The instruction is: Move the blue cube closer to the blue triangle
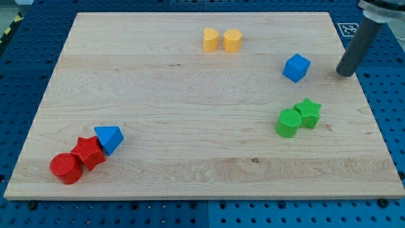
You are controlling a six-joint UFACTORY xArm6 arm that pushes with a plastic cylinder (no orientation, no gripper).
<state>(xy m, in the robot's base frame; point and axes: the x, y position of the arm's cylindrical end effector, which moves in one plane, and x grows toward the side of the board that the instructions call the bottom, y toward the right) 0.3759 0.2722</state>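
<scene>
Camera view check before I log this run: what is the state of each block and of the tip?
blue cube: alone, left of my tip
my tip: touching nothing
blue triangle: against red star
red star: between triangle and red cylinder
red cylinder: upright
yellow blocks: paired
green cylinder, green star: touching

Pale, matt wooden board

Light was bright and even — the wooden board showed no glare. Shadows were soft and short: a faint one lay beside my tip, another under the blue cube just left of it. Focus was sharp — edges undistorted.
</scene>
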